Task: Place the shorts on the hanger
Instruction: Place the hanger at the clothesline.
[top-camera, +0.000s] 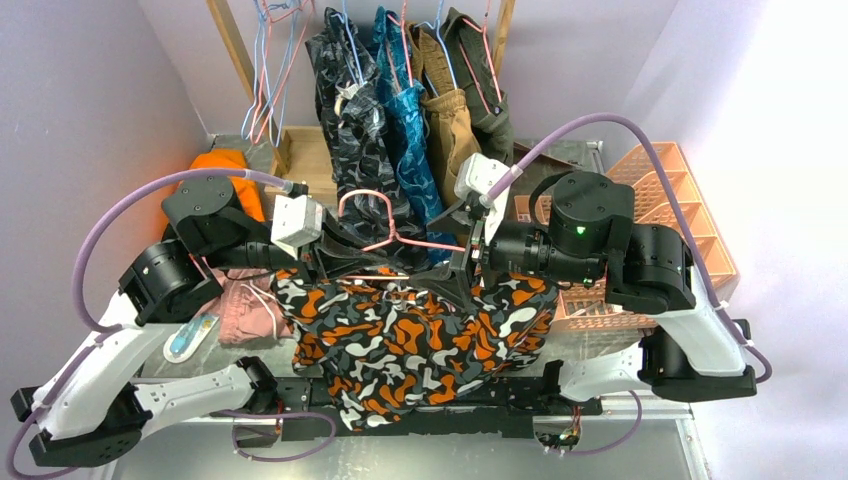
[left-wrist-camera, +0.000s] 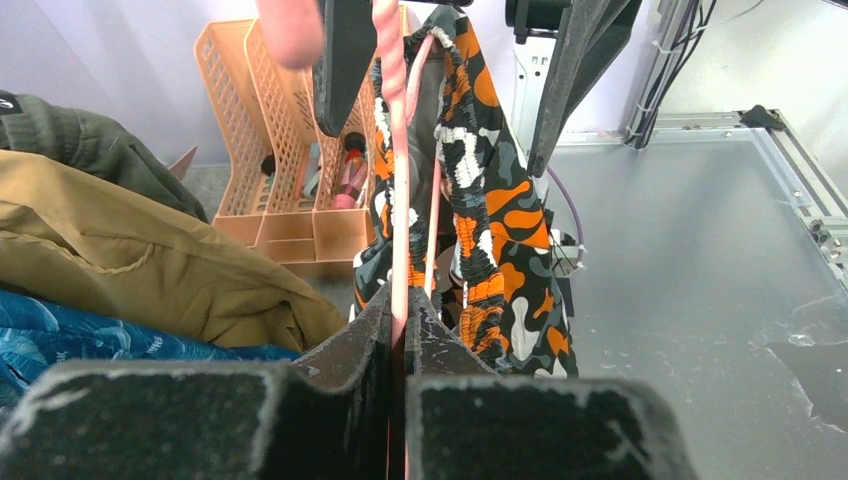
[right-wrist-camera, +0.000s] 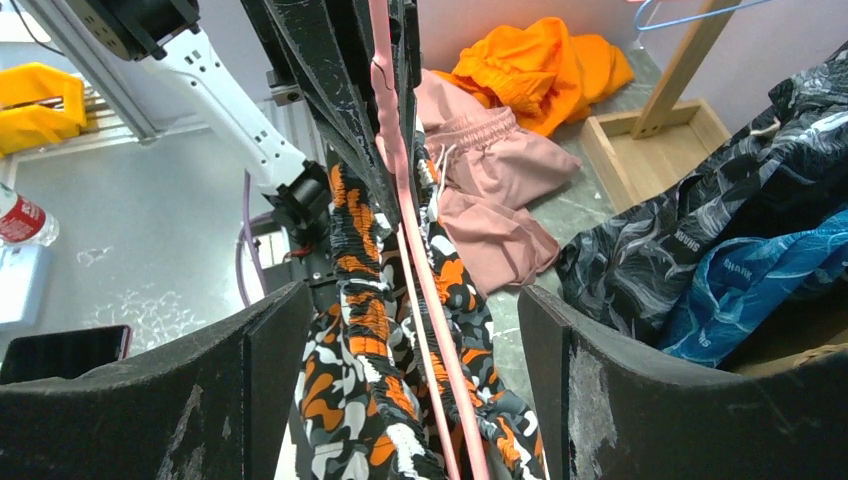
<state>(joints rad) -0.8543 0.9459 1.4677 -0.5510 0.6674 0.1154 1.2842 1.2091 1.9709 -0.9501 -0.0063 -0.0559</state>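
The orange, black, white and grey camo shorts (top-camera: 420, 340) hang with the pink wire hanger (top-camera: 385, 228) inside their waist opening, held up between my two grippers. My left gripper (top-camera: 335, 262) is shut on the hanger; in the left wrist view the pink wire (left-wrist-camera: 398, 200) runs straight into its closed jaws (left-wrist-camera: 400, 330), with the shorts (left-wrist-camera: 500, 220) hanging just beyond. My right gripper (top-camera: 462, 268) is open. In the right wrist view its jaws (right-wrist-camera: 415, 300) stand wide apart around the shorts' waistband (right-wrist-camera: 360, 290) and the hanger wires (right-wrist-camera: 420, 260), touching neither.
Plain pink shorts (top-camera: 245, 305) and an orange garment (top-camera: 225, 165) lie at the left. Garments hang on a wooden rack (top-camera: 400, 100) at the back, with light-blue hangers (top-camera: 265, 70). Salmon plastic baskets (top-camera: 670, 190) stand at the right. A bottle (top-camera: 190, 338) lies by the left arm.
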